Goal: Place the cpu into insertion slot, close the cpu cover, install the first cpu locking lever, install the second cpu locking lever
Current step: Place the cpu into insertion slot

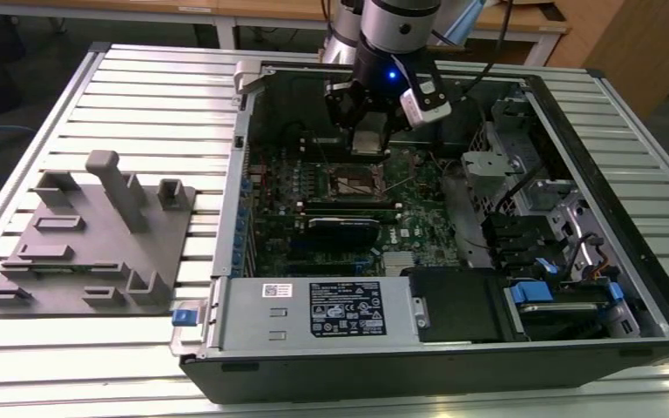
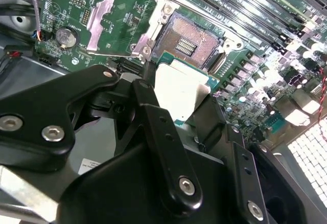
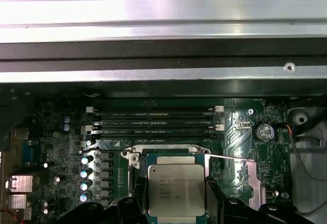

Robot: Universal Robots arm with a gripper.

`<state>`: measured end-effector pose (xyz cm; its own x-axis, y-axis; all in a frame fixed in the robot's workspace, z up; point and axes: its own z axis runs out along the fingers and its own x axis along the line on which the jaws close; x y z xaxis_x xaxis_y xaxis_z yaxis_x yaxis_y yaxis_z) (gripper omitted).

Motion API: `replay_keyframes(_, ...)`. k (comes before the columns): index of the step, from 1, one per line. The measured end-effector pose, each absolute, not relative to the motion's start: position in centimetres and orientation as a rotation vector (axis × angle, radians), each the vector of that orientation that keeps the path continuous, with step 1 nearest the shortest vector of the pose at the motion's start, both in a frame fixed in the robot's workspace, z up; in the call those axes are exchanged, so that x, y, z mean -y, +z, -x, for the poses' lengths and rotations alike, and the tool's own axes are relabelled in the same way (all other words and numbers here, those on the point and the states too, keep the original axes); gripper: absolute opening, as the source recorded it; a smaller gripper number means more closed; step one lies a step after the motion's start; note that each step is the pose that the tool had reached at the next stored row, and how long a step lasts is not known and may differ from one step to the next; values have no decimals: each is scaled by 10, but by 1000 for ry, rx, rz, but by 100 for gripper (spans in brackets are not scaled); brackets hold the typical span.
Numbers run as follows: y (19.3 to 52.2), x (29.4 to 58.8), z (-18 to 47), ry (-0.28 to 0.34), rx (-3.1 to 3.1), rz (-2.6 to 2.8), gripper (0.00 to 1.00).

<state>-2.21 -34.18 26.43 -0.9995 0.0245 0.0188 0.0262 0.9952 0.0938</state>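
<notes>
On the exterior view's left, the grey fixture tray point(image 1: 91, 252) carries a thin green memory stick, as far as I can tell. Rightward, inside the open computer case point(image 1: 311, 370), step 1 is in hand. The gripper point(image 1: 368, 139) pinches the cpu point(image 3: 176, 188) close by the bare insertion slot point(image 2: 188, 39), with the cpu cover point(image 2: 103, 13) flipped open. Seating likely calls for squaring chip to socket.
</notes>
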Motion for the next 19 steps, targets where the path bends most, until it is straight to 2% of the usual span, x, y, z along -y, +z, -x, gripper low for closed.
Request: replay_keyframes(19,254,342,22,-147,3120,40,54)
